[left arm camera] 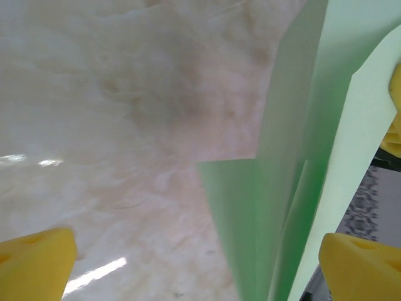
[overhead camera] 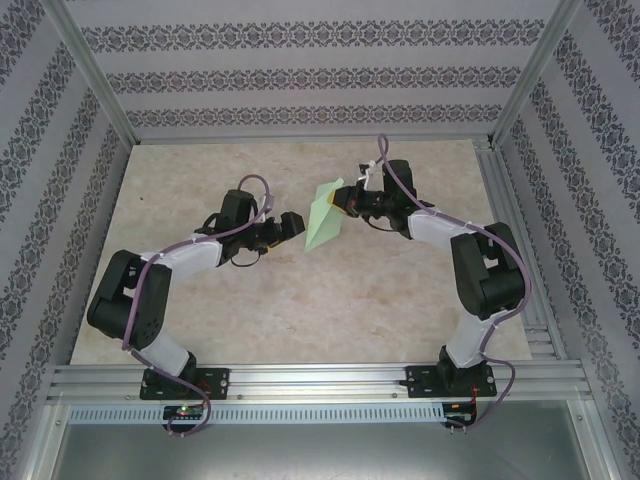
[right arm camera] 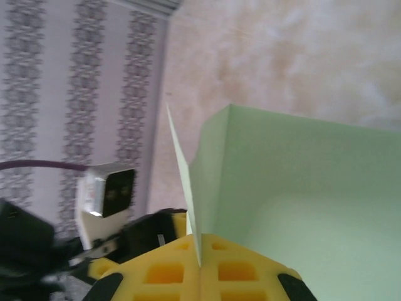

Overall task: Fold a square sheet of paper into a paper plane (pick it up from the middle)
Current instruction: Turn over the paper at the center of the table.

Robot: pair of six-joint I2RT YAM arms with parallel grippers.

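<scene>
Top external view puts the sheet of paper (overhead camera: 325,215) just above frame centre, folded and held up off the table (overhead camera: 300,320) between both grippers. It is too small there for me to read its exact shape. On the right wrist view the right gripper (right arm camera: 200,266) has its yellow pads pressed together on the paper's lower edge, and the sheet runs off the right border. The left gripper (overhead camera: 288,226) has its jaws wide apart. On the left wrist view its fingertips (left arm camera: 36,263) sit in the bottom corners with the paper close to the right one, but I cannot tell whether they touch.
</scene>
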